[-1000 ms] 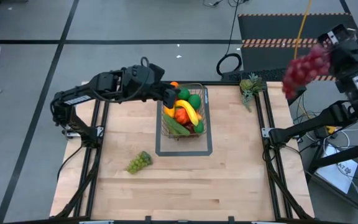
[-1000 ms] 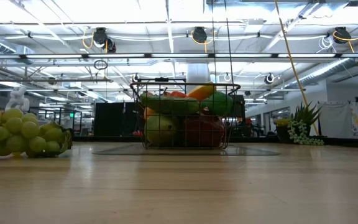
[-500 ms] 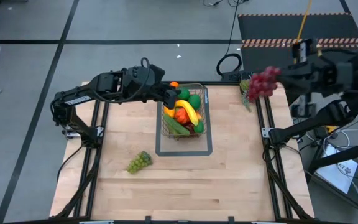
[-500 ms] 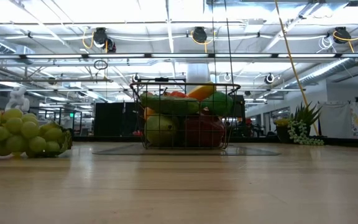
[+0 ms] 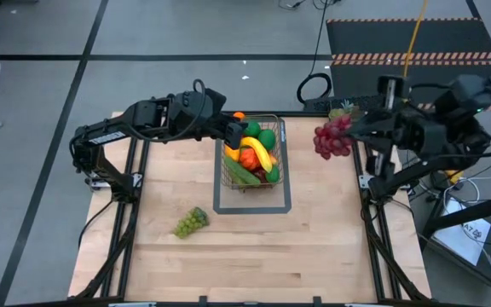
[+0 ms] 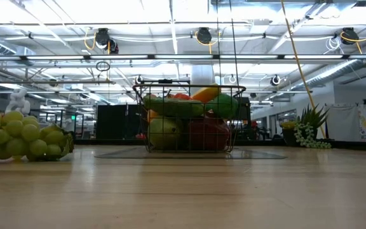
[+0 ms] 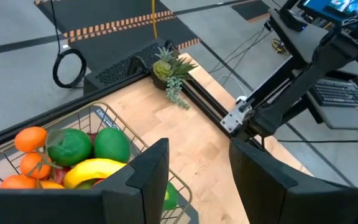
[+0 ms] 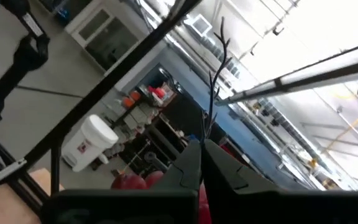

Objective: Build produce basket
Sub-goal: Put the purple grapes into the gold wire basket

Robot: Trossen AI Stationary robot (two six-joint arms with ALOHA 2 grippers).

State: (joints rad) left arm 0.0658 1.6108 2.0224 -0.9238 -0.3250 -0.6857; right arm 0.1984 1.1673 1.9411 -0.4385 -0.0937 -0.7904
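The wire-mesh basket (image 5: 254,158) stands mid-table on a flat grey outline, holding a banana (image 5: 258,152), limes, small oranges (image 7: 31,138) and other produce; the low view shows the basket (image 6: 189,117) piled to its rim. My right gripper (image 5: 354,130) hovers over the table's right edge, shut on a red grape bunch (image 5: 332,139). My left gripper (image 5: 229,132) hangs open by the basket's left rim, and its fingers (image 7: 157,165) touch nothing. A green grape bunch (image 5: 190,222) lies on the table, near-left of the basket. My right gripper pinches the thin dark stem (image 8: 211,118) of the red grape bunch between its two fingers (image 8: 188,165), coming from the table's right side. The stem's twigs stick out past the fingertips. The bunch (image 8: 135,182) hangs at the fingertips, lifted clear of the table.
A small spiky green plant (image 5: 344,113) sits at the table's far right corner and shows in the low view as the plant (image 6: 310,130). Dark rails (image 5: 366,179) run along both table sides. Bare wood lies between the basket and the right rail.
My right gripper has swept in from beyond the table's right side toward the basket, carrying the red grapes, which now hang over the right edge near the plant. The left arm, the basket and the green grapes have stayed where they were.
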